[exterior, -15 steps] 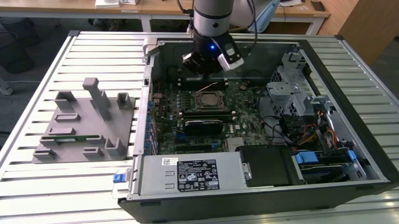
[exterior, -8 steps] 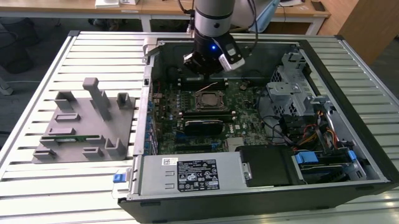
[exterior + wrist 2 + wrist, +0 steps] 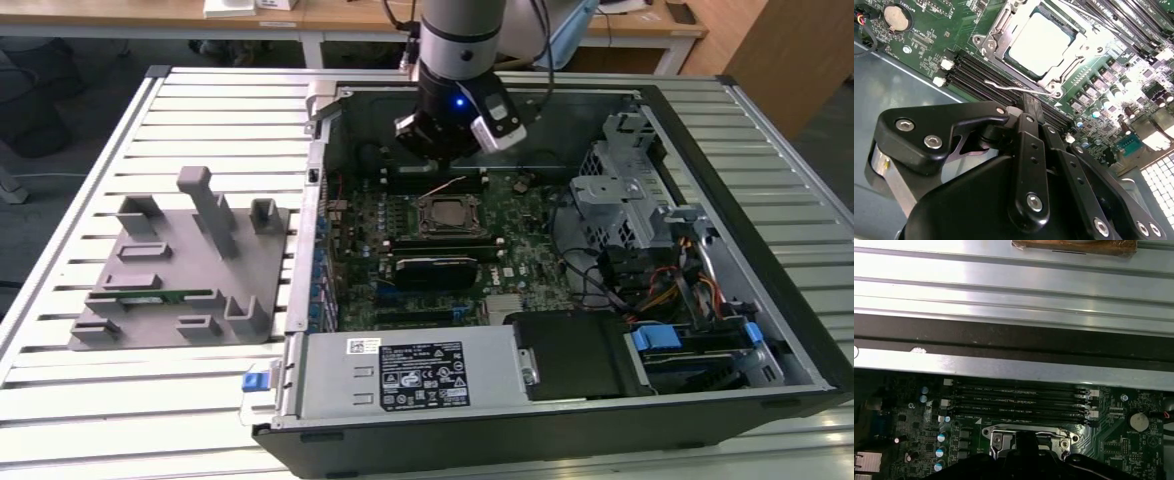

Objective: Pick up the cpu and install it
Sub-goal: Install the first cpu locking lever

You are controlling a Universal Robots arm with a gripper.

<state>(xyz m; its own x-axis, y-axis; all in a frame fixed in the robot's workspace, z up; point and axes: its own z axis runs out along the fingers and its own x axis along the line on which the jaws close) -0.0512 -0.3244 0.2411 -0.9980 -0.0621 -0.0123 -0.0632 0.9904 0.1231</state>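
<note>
One cpu (image 3: 1040, 44) sits seated in the motherboard (image 3: 1134, 90) socket inside the open computer case (image 3: 801, 330), while the hand (image 3: 1026, 107) hovers near it, fingers together, holding nothing.

One open computer case (image 3: 561, 420) sits on the table, holding one green circuit board (image 3: 527, 225) with one chip (image 3: 1040, 42) in its socket. One grey holder plate (image 3: 180, 290) lies at the exterior view's left, carrying one green memory stick (image 3: 167, 294). One round coin battery (image 3: 895, 16) shows on the board.
</note>
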